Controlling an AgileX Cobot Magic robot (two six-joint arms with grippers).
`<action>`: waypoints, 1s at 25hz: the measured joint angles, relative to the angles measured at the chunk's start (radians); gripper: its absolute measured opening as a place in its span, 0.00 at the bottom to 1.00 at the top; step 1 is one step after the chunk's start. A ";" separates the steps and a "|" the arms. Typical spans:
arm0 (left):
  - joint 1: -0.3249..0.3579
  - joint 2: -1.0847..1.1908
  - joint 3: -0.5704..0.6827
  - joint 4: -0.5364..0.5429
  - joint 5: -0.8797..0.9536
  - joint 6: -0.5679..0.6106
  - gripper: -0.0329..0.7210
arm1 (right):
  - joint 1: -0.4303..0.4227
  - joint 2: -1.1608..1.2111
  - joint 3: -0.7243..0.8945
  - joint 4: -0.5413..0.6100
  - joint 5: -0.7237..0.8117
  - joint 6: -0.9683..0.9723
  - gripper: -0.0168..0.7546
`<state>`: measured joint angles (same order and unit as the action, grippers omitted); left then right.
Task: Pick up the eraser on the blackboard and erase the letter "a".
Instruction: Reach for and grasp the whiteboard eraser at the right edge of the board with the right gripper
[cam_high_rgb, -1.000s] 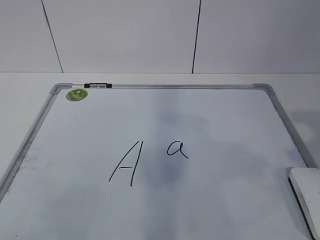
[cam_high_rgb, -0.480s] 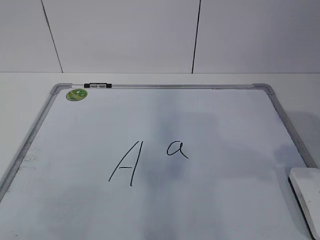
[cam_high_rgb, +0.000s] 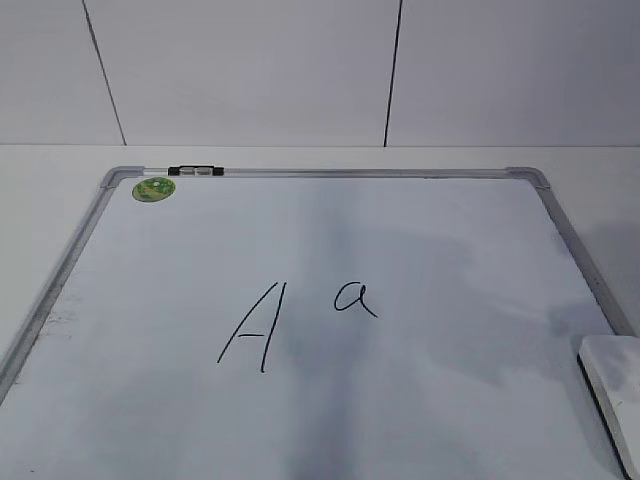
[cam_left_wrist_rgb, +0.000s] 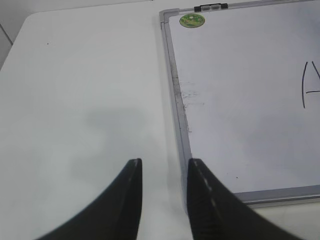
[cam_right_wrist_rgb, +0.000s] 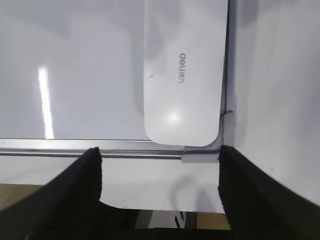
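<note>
Far left: left tool (cam_left_wrist_rgb: 162, 172) hangs over the bare white table (cam_left_wrist_rgb: 75, 100) just beside the left rail of the large white dry-erase blackboard with silver-grey frame (cam_high_rgb: 330, 174); its black fingers stand narrowly parted, gripping nothing. Near board centre: a tall black capital "A" (cam_high_rgb: 255, 327), and just to its right the small handwritten black letter "a" (cam_high_rgb: 355, 298), unerased. Far right: the flat white plastic eraser with rounded corners (cam_right_wrist_rgb: 182, 75) lies on the board surface in the near right corner, long edge against the right rail, grey marking on top. Right tool (cam_right_wrist_rgb: 160, 160) hovers over that corner, fingers spread wide, wider than the eraser, holding nothing and, as far as the wrist view shows, touching nothing. Risks, as judged: the eraser lies tight against the frame, so the outer finger may land on the rail and the grasp slip or tilt; during wiping, the capital sits close enough to be smeared if the stroke runs left.
</note>
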<state>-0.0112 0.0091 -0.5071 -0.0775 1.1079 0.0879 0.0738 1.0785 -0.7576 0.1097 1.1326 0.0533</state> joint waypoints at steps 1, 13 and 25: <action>0.000 0.000 0.000 0.000 0.000 0.000 0.35 | 0.000 0.005 0.000 -0.014 0.002 0.009 0.77; 0.000 0.000 0.000 0.000 0.000 0.000 0.35 | 0.001 0.090 0.000 -0.071 -0.005 0.025 0.82; 0.000 0.000 0.000 0.000 0.000 0.000 0.35 | 0.001 0.185 -0.002 -0.028 -0.070 -0.025 0.90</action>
<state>-0.0112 0.0091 -0.5071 -0.0775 1.1079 0.0879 0.0745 1.2639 -0.7597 0.0816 1.0627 0.0288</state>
